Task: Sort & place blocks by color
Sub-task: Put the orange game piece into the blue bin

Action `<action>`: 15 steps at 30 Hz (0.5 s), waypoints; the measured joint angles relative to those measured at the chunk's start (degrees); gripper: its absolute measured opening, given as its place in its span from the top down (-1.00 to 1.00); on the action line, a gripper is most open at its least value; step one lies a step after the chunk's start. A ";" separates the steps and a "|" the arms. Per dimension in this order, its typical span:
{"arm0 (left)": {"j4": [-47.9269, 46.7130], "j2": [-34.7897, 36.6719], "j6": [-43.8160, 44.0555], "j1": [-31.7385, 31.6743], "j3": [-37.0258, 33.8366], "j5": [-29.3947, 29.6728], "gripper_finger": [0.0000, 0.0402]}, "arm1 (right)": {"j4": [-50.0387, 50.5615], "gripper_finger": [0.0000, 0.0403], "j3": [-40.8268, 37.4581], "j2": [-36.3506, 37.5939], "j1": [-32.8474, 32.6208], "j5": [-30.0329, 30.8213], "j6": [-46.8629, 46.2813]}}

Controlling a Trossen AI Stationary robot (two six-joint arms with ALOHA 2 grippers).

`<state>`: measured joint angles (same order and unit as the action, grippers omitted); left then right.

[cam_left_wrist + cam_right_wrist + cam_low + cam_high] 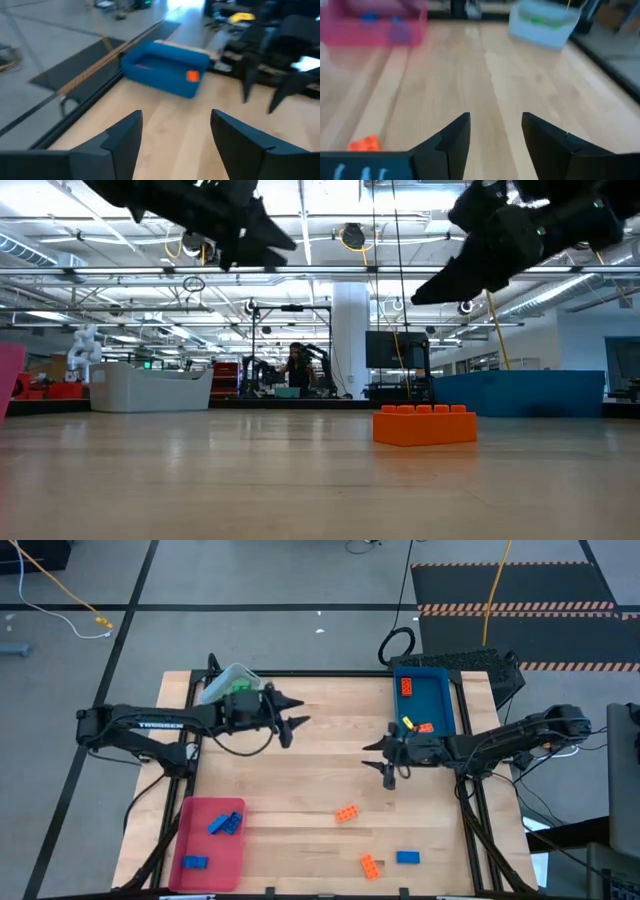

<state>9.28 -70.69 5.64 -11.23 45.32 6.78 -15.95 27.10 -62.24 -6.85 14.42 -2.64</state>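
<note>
1. Both arms are dark, near-black, built from slender jointed links.
2. The left arm (pixel 150 724) bears white lettering along its long link.
3. A black cable loops beneath the left tool (pixel 292 713).
4. Each tool ends in two dark, wedge-shaped fingers (pixel 120 142) tapering to points.
5. The right tool (pixel 383 755) matches it; black cables trail from the right arm (pixel 520 735) base.

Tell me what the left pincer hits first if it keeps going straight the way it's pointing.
Probably nothing at once: the left pincer, open and empty, points across bare table toward the blue tray at the far edge. That tray looks like the first thing in line, though the right pincer hangs close to that path; depth is unclear.
</note>
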 joint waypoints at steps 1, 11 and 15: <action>2.16 -1.00 -0.33 0.37 -0.02 -1.29 -0.14 | 3.29 0.10 1.96 -0.37 0.04 -1.08 -0.46; 19.36 -8.38 -5.04 4.13 -0.02 -18.21 -0.06 | 15.19 -0.15 14.21 -7.27 -4.36 -8.72 -4.18; 21.19 -8.73 -5.22 5.60 -0.02 -18.39 -0.05 | 14.56 -0.19 15.91 -13.13 -7.56 -8.46 -6.50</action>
<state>30.47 -79.43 0.41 -5.64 45.30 -11.60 -1.39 43.01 -75.37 -14.41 5.95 -9.14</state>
